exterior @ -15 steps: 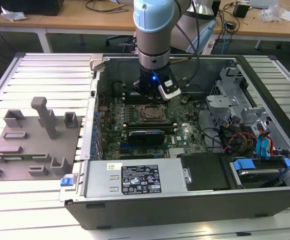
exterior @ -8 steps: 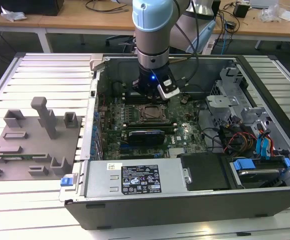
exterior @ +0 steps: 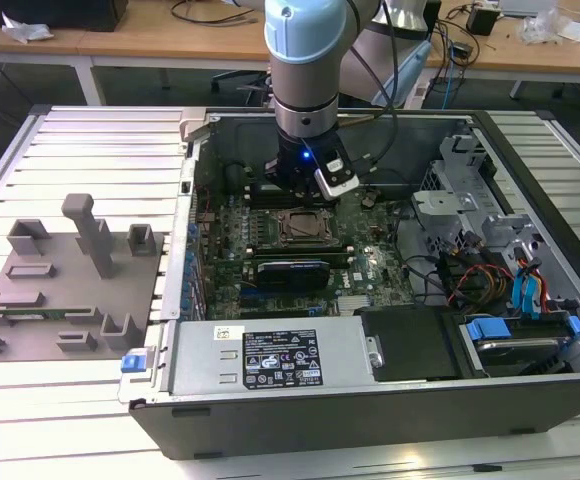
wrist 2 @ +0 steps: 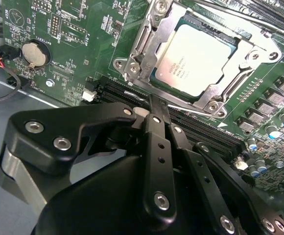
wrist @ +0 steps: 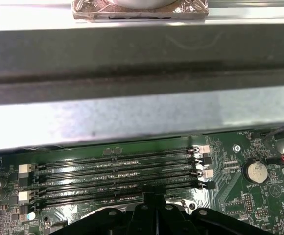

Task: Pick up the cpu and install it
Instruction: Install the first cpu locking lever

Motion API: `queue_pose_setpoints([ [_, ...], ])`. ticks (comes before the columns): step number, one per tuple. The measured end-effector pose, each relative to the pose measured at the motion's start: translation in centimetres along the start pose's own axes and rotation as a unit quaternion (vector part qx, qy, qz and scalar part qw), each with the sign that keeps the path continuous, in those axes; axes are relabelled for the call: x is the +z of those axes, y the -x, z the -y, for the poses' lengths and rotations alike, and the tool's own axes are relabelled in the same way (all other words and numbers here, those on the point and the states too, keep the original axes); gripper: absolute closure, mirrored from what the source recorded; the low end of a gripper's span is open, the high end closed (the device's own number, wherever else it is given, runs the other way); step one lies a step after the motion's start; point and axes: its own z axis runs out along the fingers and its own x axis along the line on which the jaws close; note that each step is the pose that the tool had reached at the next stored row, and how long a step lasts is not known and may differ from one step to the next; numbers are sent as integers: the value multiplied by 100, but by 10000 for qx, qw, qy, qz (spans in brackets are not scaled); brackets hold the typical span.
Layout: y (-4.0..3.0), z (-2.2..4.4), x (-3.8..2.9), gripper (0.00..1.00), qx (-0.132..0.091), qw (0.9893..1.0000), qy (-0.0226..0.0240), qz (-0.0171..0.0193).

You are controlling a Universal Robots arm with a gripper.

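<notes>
The cpu [wrist 2: 200, 59], a flat square chip with a silvery-white top, lies in the motherboard socket [wrist 2: 137, 46], with the socket's metal frame around its edges. In the exterior view the cpu [exterior: 303, 227] sits mid-board inside the open computer case. My gripper [wrist 2: 153, 104] hangs just above the board beside the socket, over the memory slots, apart from the chip. Its black fingers are shut together with nothing between them. In the exterior view the gripper [exterior: 305, 192] is just behind the socket, and its tips [wrist: 154, 198] show in the first wrist view.
Black memory slots [wrist: 117, 171] run beside the socket. A coin battery [wrist 2: 35, 53] sits on the board. A black card [exterior: 292, 270], the power supply [exterior: 275, 358], drive cages and cables [exterior: 490, 250] crowd the case. A grey fixture [exterior: 65, 280] lies at the exterior view's left.
</notes>
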Motion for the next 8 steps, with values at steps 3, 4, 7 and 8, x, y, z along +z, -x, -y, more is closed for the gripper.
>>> queue_pose_setpoints([
  [3, 0, -2, 0, 89, 54, 10000, -17, 11],
  [4, 0, -5, 1, 89, 72, 10000, -20, 15],
  [7, -2, -15, 3, 89, 127, 9999, -26, 25],
  [8, -2, -17, 3, 89, 146, 9999, -27, 29],
])
